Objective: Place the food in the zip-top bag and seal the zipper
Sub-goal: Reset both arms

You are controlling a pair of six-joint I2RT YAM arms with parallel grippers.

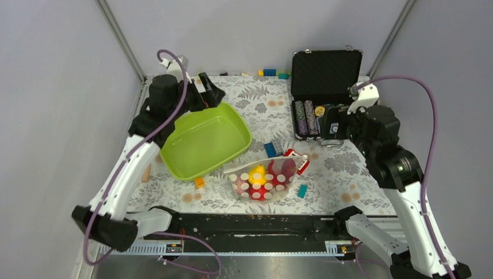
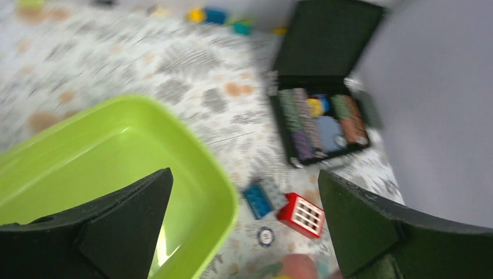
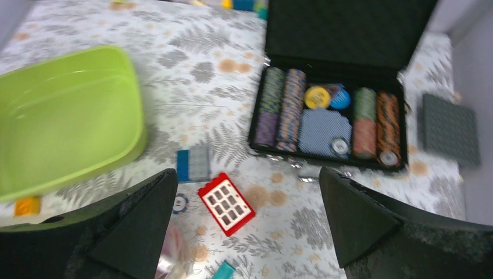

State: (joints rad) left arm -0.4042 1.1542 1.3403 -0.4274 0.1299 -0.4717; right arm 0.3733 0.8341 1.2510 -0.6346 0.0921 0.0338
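The left claw [image 2: 245, 173] stands spread wide and grasps nothing, above the far corner of the one lime-green plastic tub [image 1: 203, 139]. The right claw [image 3: 245, 173] is likewise spread wide and empty, above the patterned surface [image 1: 261, 104] in front of the one open black case of poker chips [image 1: 325, 75].

Below the right claw lie one red block with a white window grid [image 3: 225, 203], one blue-and-grey block [image 3: 193, 164] and one loose poker chip [image 3: 180, 202]. One dark square mat [image 3: 450, 128] lies just right of the case.

The one transparent zip-top bag [image 1: 278, 189] lies flat near the front edge of the surface, between the two arms and just beside the tub's near right corner. Through its white-dotted face show the food pieces: one yellow lemon [image 1: 257, 173] and dark red pieces [image 1: 273, 171] whose number cannot be told. The whitish zipper [image 1: 256, 165] runs along the bag's far edge; whether it is pressed shut cannot be told.

One teal block [image 1: 302, 190] lies right of the bag, one orange block [image 1: 199, 182] sits at the tub's near edge, and several more blocks [image 1: 269, 72] sit at the far edge.
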